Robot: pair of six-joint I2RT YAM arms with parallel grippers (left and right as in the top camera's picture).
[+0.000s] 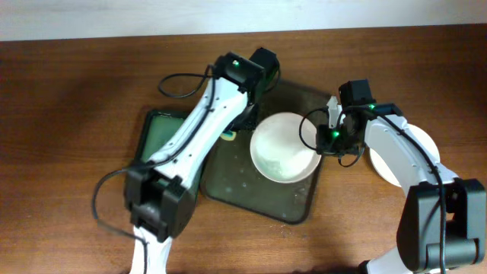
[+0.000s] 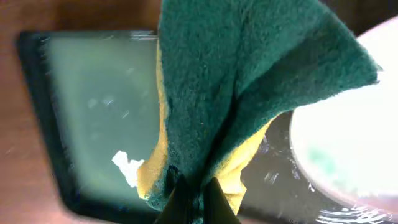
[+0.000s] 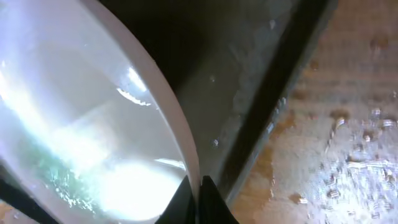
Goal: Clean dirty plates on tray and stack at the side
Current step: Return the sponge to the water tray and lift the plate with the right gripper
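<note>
Plate [image 1: 283, 148], mid-way across the tray [image 1: 251, 190], is pinched only at its 3 o'clock rim by the right gripper [image 1: 331, 137]; if pressed from 9 o'clock by the sponge [image 2: 249, 81] clamped in the left gripper [image 2: 194, 198], it could be levered loose.

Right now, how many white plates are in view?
2. One plate is on the tray, its rim held by the right hand. The second plate lies on the table right of the tray, partly under the right arm; others may be hidden beneath.
</note>
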